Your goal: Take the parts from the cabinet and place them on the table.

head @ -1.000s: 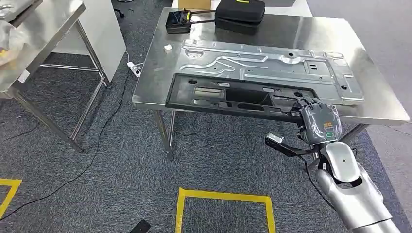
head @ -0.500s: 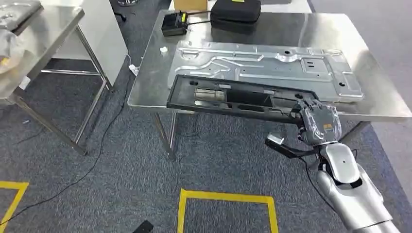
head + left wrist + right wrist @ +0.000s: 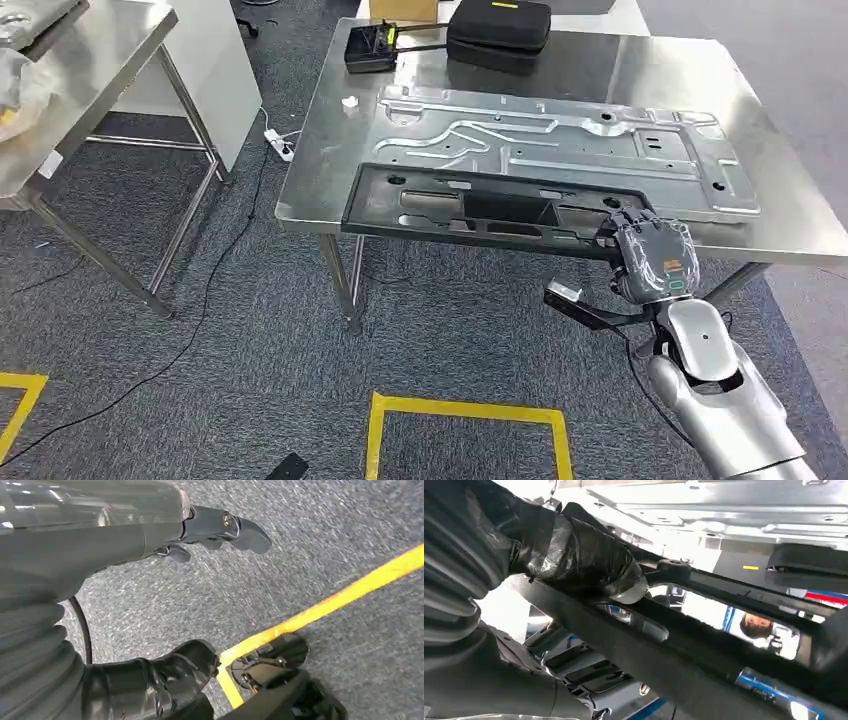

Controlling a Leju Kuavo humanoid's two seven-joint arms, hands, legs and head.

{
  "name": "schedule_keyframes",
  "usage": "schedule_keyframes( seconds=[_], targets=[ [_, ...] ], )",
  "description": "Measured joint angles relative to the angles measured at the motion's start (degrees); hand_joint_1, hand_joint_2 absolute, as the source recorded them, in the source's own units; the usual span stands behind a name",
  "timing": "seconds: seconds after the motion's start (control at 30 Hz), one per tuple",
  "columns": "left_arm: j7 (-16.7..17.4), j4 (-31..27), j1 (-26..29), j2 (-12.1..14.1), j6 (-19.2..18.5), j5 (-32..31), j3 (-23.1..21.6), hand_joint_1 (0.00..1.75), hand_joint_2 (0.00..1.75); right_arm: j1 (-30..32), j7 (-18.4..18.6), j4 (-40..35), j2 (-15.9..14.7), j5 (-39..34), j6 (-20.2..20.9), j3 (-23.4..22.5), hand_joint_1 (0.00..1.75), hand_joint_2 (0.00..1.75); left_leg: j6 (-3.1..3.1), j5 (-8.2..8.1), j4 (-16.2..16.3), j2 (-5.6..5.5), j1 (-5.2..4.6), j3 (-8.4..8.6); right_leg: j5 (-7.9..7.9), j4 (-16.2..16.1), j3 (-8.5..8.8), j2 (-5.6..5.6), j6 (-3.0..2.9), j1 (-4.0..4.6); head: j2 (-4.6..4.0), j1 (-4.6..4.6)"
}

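The right hand (image 3: 652, 258) grips the right end of the long black frame (image 3: 480, 210), which is held up over the near edge of the table (image 3: 320, 160), beside the metal panel (image 3: 560, 140). The left hand (image 3: 100, 540) hangs empty over carpet, fingers apart.

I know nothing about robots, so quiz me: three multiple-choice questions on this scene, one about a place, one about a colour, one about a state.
1. Where is the black frame part?
A. on the carpet
B. above the steel table's near edge
C. on the black case

2. What colour is the floor tape?
A. yellow
B. red
C. white

3. What is the right hand doing?
A. hanging free
B. holding the black frame part
C. pressing the metal panel

Answers: 1 B, it is held up over the table's front edge. 2 A, the tape is yellow. 3 B, its fingers wrap the frame's end.
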Motion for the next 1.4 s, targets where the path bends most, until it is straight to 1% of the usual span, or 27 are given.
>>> schedule_keyframes(
  seconds=[0.03,0.07,0.1,0.13,0.2,0.27,0.33,0.4,0.43,0.6,0.67,0.7,0.73,0.77,0.8,0.83,0.93,1.0,1.03,1.1,1.13,1.17,1.2,1.27,1.3,1.33,1.4],
  targets=[
    [0.0,0.0,0.1,0.0,0.0,0.0,0.0,0.00,1.75,0.2,0.0,0.0,0.0,0.0,0.0,0.0,1.75,1.75,0.03,-0.25,0.0,0.00,-0.07,0.15,-0.80,3.7,-2.33,-0.01,0.08,0.00,0.00,0.02],
    [0.0,0.0,0.2,0.0,0.0,0.0,0.0,0.00,1.75,0.5,0.0,0.0,0.0,0.0,0.0,0.0,1.75,1.75,0.04,-0.49,0.1,-0.01,-0.12,0.39,-0.18,4.9,-3.49,-0.01,0.09,0.00,0.00,0.02],
    [-0.1,0.0,0.4,0.0,0.0,0.0,0.0,0.00,1.75,0.7,0.0,0.0,0.0,0.0,0.0,0.0,1.75,1.75,0.01,-0.82,0.1,-0.04,-0.14,0.77,1.78,3.4,-3.29,-0.01,-0.01,0.00,0.00,0.02],
    [-0.1,0.0,0.4,0.0,0.0,0.0,0.0,0.00,1.75,0.7,0.1,0.0,0.0,0.0,0.0,0.0,1.75,1.75,-0.03,-1.18,0.1,-0.06,-0.16,1.34,4.64,-0.2,-1.87,-0.01,-0.21,0.02,0.00,0.02],
    [-0.2,0.0,0.3,0.0,0.0,-0.1,0.0,0.00,1.75,0.7,0.1,0.0,0.0,0.0,0.0,0.0,1.75,1.75,-0.26,-2.12,0.1,-0.06,-0.25,2.67,10.31,-10.9,2.61,-0.05,-0.97,0.19,0.00,0.02],
    [-0.3,0.0,0.2,-0.1,0.0,0.0,0.0,0.00,1.75,0.6,0.1,0.0,0.0,0.0,0.0,0.0,1.75,1.75,-0.80,-2.44,0.2,-0.12,-0.49,2.51,8.80,-12.6,4.11,-0.12,-1.55,0.85,0.00,0.04],
    [-0.3,0.0,0.2,-0.1,0.0,-0.1,0.0,0.00,1.75,0.7,0.3,0.0,0.0,-0.2,0.0,-0.2,1.75,1.75,-1.33,-2.64,-0.2,0.03,-0.34,2.66,8.27,-12.5,3.97,-0.02,-2.03,1.03,0.00,0.04],
    [-0.4,0.0,0.2,-0.1,0.0,-0.1,0.0,0.00,1.75,1.0,0.5,0.0,0.0,-0.2,-0.1,-0.5,1.75,1.75,-2.13,-3.41,0.3,0.13,-0.41,3.05,8.27,-13.8,5.42,-0.13,-2.55,0.25,0.00,0.04],
    [-0.4,0.0,0.1,-0.1,0.1,-0.1,0.0,0.00,1.75,0.9,0.6,0.0,0.0,-0.2,-0.1,-0.5,1.75,1.75,-2.35,-4.07,2.1,0.12,-0.44,2.37,8.04,-14.1,5.97,-0.14,-2.97,0.14,0.00,0.00],
    [-0.4,0.0,0.1,-0.1,0.1,-0.1,0.0,0.00,1.75,0.9,0.6,0.0,0.0,-0.2,-0.1,-0.5,1.75,1.75,-2.35,-4.07,2.1,0.12,-0.44,2.37,8.04,-14.1,5.97,-0.14,-2.97,0.14,0.00,0.00],
    [-0.4,0.0,0.1,-0.1,0.1,-0.1,0.0,0.00,1.75,0.9,0.6,0.0,0.0,-0.2,-0.1,-0.5,1.75,1.75,-2.40,-4.69,3.7,0.11,-0.39,1.61,7.93,-14.1,6.11,-0.23,-3.14,0.16,0.00,0.00],
    [-0.3,0.0,0.1,-0.1,0.1,-0.1,0.0,0.00,1.75,0.9,0.8,0.2,0.1,-0.4,-0.1,-0.5,1.75,1.75,-2.91,-8.59,13.8,0.12,-0.08,-4.51,7.27,-14.1,6.75,-0.30,-3.49,0.17,0.00,0.04],
    [-0.3,0.0,0.2,-0.1,0.1,-0.1,0.0,0.00,1.75,0.9,0.8,0.3,0.1,-0.6,-0.1,-0.5,1.75,1.75,-3.07,-9.21,17.0,0.13,-0.03,-6.66,7.00,-14.1,7.04,-0.27,-3.49,0.17,0.00,0.00],
    [-0.2,0.0,0.5,0.0,0.2,-0.2,0.0,0.00,1.75,1.0,0.9,1.2,0.1,-0.7,-0.1,-0.5,1.75,1.75,-2.87,3.17,3.6,0.17,0.26,-3.54,4.65,-13.4,9.69,0.02,-2.77,0.10,0.00,0.02],
    [-0.1,0.0,0.5,0.0,0.2,-0.2,0.0,0.00,1.75,1.0,0.9,1.4,0.1,-0.7,-0.1,-0.5,1.75,1.75,-2.52,2.19,2.6,0.12,0.15,-2.88,4.19,-13.4,9.65,0.03,-2.41,0.18,0.00,0.04],
    [-0.1,0.0,0.5,0.0,0.2,-0.1,0.0,0.00,1.75,0.8,0.9,1.6,0.1,-0.7,-0.2,-0.5,1.75,1.75,-2.45,2.24,1.4,0.05,-0.16,-2.33,4.05,-12.9,9.37,0.11,-2.08,0.49,0.00,0.04],
    [0.1,0.0,0.5,0.0,0.2,-0.1,0.0,0.00,1.75,0.9,0.9,1.9,0.2,-0.8,-0.3,-0.7,1.75,1.75,-1.71,1.50,1.1,-0.02,-0.32,-2.47,4.02,-13.4,9.30,-0.05,-1.36,0.29,0.00,0.04],
    [0.1,0.0,0.5,0.0,0.5,-0.1,0.0,0.00,1.75,0.9,0.7,2.1,0.2,-0.8,-0.3,-1.0,1.75,1.75,-1.11,1.61,0.1,-0.03,0.17,-1.62,2.75,-12.1,8.94,-0.03,-0.73,0.06,0.00,0.11],
    [0.1,0.0,0.4,-0.1,0.7,-0.1,0.0,0.00,1.75,0.8,0.7,2.1,0.2,-0.8,-0.3,-1.1,1.75,1.75,-0.79,1.50,0.0,-0.02,0.19,-1.46,1.09,-8.8,7.31,-0.02,-0.54,0.05,0.00,0.09],
    [0.1,0.0,0.2,-0.1,0.7,-0.1,0.0,0.00,1.75,0.9,0.7,2.4,0.2,-0.8,-0.3,-1.2,1.75,1.75,-0.43,1.23,0.0,-0.02,0.14,-1.28,-2.40,0.4,2.18,0.00,-0.14,0.01,0.00,0.07],
    [0.1,0.0,0.3,-0.1,0.7,-0.1,0.0,0.00,1.75,1.0,0.7,2.6,0.3,-0.8,-0.3,-1.2,1.75,1.75,-0.36,1.08,0.1,-0.02,0.11,-1.18,-2.81,3.6,-0.01,-0.01,-0.01,-0.01,0.00,0.09],
    [0.1,0.0,0.3,-0.1,0.7,-0.1,0.0,0.00,1.75,1.1,0.7,2.8,0.3,-0.8,-0.3,-1.2,1.75,1.75,-0.35,0.97,0.1,-0.02,0.11,-1.04,-1.93,4.2,-0.89,-0.02,0.05,-0.04,0.00,0.07],
    [0.3,0.0,0.3,-0.1,0.7,-0.1,0.0,0.00,1.75,1.1,0.7,3.0,0.3,-0.8,-0.3,-1.2,1.75,1.75,-0.41,0.80,0.1,-0.03,0.12,-0.83,0.15,2.4,-0.59,-0.02,0.04,-0.08,0.00,0.09],
    [0.6,0.0,0.2,-0.1,0.7,0.1,0.0,0.00,1.75,1.1,0.5,3.1,0.3,-0.8,-0.3,-1.2,1.75,1.75,-0.64,0.34,0.3,-0.11,0.12,-0.16,6.42,-7.2,3.31,-0.04,-0.31,-0.16,0.00,0.09],
    [0.9,0.0,0.2,-0.2,0.7,0.0,0.0,0.00,1.75,1.1,0.5,3.2,0.3,-0.7,-0.3,-1.3,1.75,1.75,-0.87,0.13,0.3,-0.16,0.12,-0.07,7.75,-11.5,4.84,-0.08,-0.59,-0.14,0.00,0.11],
    [1.1,0.0,0.1,-0.2,0.7,0.0,0.0,0.00,1.75,1.0,0.4,3.3,0.3,-0.7,-0.3,-1.3,1.75,1.75,-1.12,0.11,0.5,-0.20,-0.31,-0.36,7.34,-12.3,5.22,-0.08,-0.73,0.41,0.00,0.09],
    [1.5,0.0,0.2,-0.2,0.7,0.0,0.0,0.00,1.75,1.0,0.4,3.4,0.4,-0.7,-0.3,-1.3,1.75,1.75,-1.72,0.31,0.4,-0.17,-0.21,-0.68,7.01,-12.7,5.30,0.07,-1.10,0.47,0.00,0.09]
  ],
)
